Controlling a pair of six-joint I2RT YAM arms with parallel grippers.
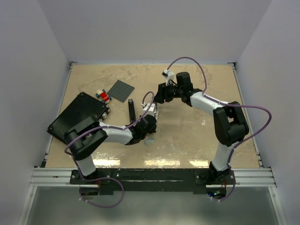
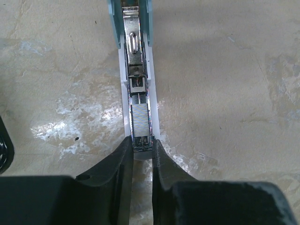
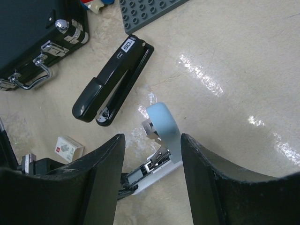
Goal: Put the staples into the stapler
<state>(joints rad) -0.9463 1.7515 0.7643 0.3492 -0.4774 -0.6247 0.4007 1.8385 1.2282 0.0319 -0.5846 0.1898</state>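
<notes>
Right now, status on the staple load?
Left gripper closed on rail tip of open pale blue stapler. Right gripper open, straddling its raised lid. Ribbed grey-blue staples seated in rail. Nothing blocking.

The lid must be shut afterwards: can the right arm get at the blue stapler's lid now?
Probably yes: the raised lid stands between the right gripper's open fingers, with nothing in the way.

Beige table (image 1: 187, 136): black case (image 1: 77, 115), black stapler (image 3: 115, 84), grey studded plate (image 1: 120, 90), small white box (image 3: 69, 148), open blue stapler (image 3: 161, 124).
</notes>
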